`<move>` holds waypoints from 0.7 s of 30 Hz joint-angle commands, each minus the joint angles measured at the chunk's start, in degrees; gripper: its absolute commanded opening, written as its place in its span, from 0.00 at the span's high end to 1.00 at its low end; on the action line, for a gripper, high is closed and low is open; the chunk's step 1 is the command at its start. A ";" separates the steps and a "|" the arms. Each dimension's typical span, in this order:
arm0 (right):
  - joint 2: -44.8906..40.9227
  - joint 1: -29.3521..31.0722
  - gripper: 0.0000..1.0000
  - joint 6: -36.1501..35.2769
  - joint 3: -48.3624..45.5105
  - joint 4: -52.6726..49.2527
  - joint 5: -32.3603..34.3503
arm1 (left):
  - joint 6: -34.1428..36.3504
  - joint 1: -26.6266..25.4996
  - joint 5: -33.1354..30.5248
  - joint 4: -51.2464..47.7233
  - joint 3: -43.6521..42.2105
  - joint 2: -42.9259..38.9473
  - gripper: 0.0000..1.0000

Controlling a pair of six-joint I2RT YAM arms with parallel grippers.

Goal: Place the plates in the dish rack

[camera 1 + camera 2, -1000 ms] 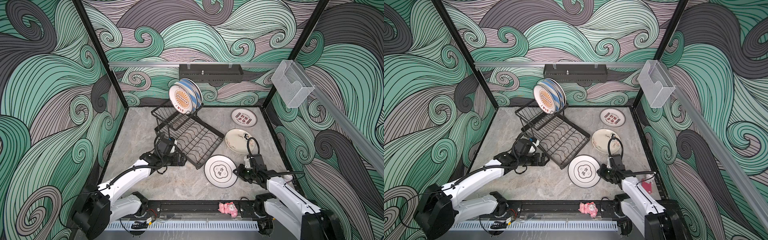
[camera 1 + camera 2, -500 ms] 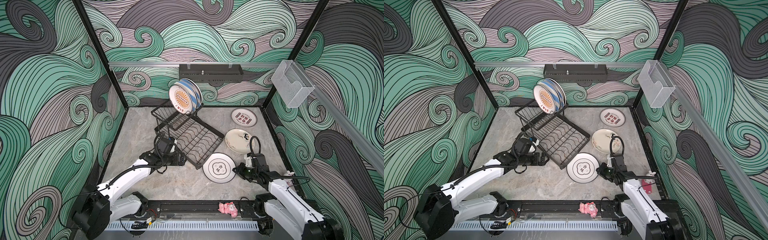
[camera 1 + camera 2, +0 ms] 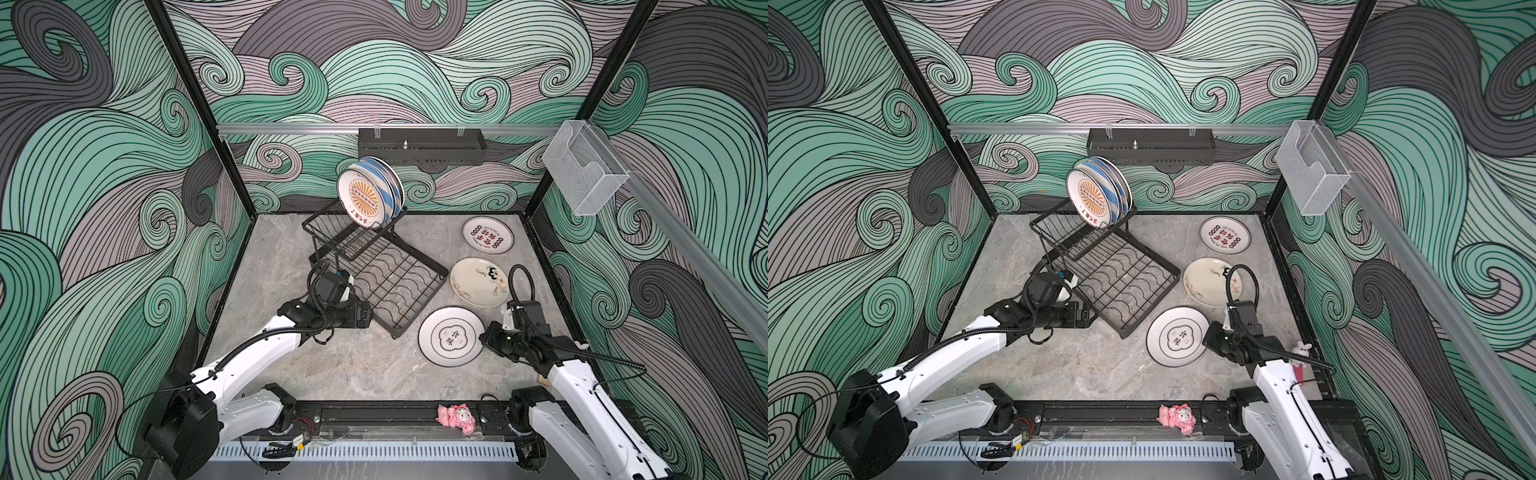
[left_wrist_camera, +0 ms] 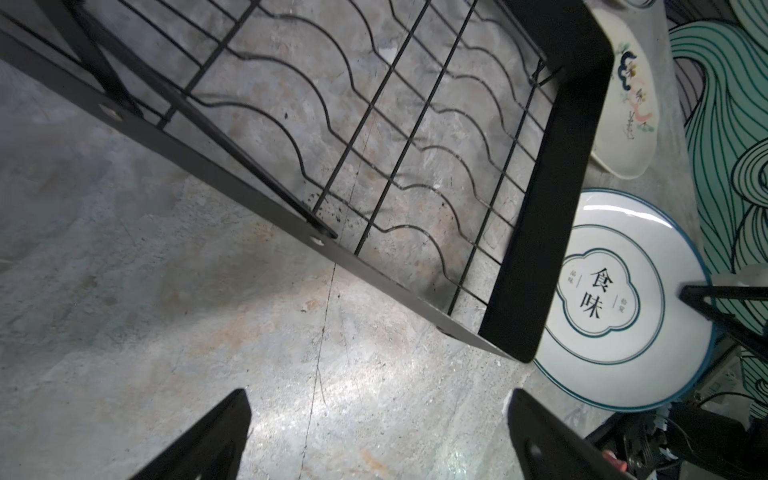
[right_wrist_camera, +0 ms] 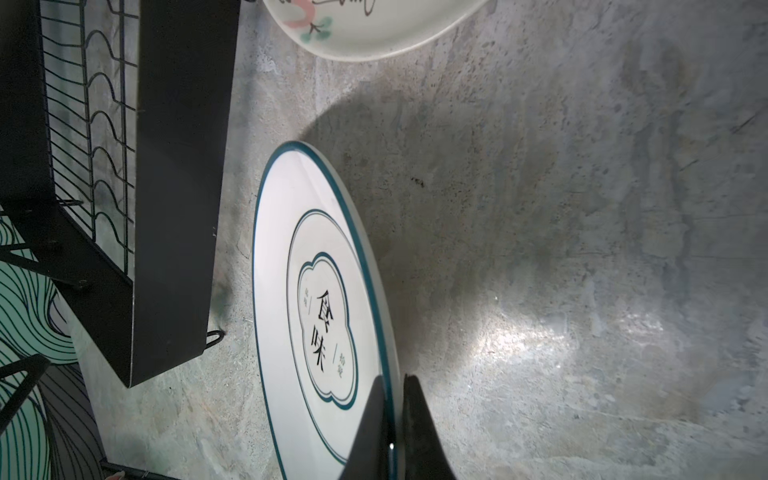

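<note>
The black wire dish rack (image 3: 395, 282) (image 3: 1125, 282) stands mid-table, with an orange sunburst plate (image 3: 363, 199) and blue-striped plates (image 3: 390, 183) upright in its raised basket. A white plate with a flower outline (image 3: 451, 336) (image 3: 1177, 336) (image 5: 316, 291) (image 4: 623, 299) lies beside the rack's near corner. My right gripper (image 3: 484, 338) (image 5: 392, 378) is shut on its right rim, which looks slightly lifted. The cream doodle plate (image 3: 478, 282) and the red-lettered plate (image 3: 488, 235) lie flat behind it. My left gripper (image 3: 368, 318) (image 4: 376, 395) is open and empty over bare table at the rack's near edge.
A black perforated tray (image 3: 422, 145) hangs on the back wall. A whitish wire-mesh basket (image 3: 584, 178) is fixed to the right rail. A pink toy (image 3: 456, 417) sits on the front rail. Patterned walls close in three sides.
My right gripper has closed onto the flower-outline plate's rim and the plate has shifted slightly. The left arm has stayed put.
</note>
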 commanded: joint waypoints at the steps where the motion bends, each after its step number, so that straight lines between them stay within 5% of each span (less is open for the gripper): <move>1: -1.02 -0.32 1.00 -2.63 5.24 -3.00 2.94 | 1.17 0.79 -2.19 -3.59 2.95 -2.76 0.02; 12: 3.96 -0.30 1.00 -11.83 24.71 -9.58 10.98 | 5.14 13.17 6.13 -11.69 9.34 -7.76 0.01; 21: 11.62 5.65 1.00 -15.37 41.00 -2.64 13.54 | 11.26 23.70 10.38 -16.22 11.78 -6.97 0.02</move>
